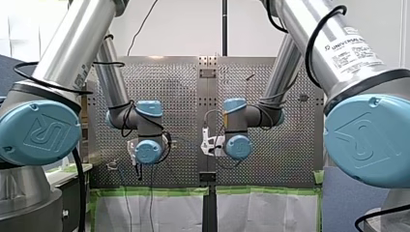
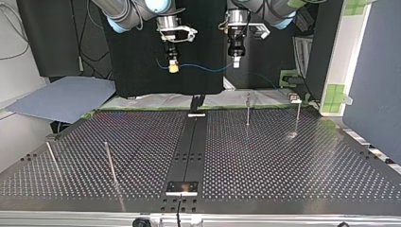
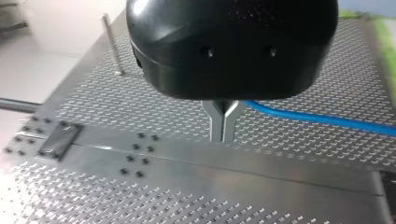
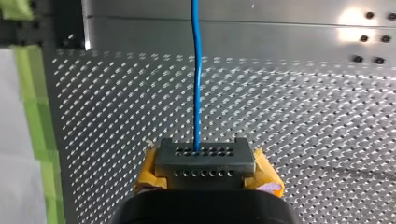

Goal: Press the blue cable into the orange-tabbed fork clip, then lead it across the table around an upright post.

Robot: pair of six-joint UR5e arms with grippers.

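Front view, "UNIVERSAL ROBOTS" label (image 1: 350,50), left claw (image 3: 223,133), right claw (image 4: 204,155), each pinching blue cable (image 4: 196,70)

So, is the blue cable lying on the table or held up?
Held up: the blue cable spans between my right gripper and my left gripper, above the table.

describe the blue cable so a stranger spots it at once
In the top view, look above the far edge of the perforated table. The blue cable sags between my right claw and my left claw. It is the only blue strand there, thin and slack.
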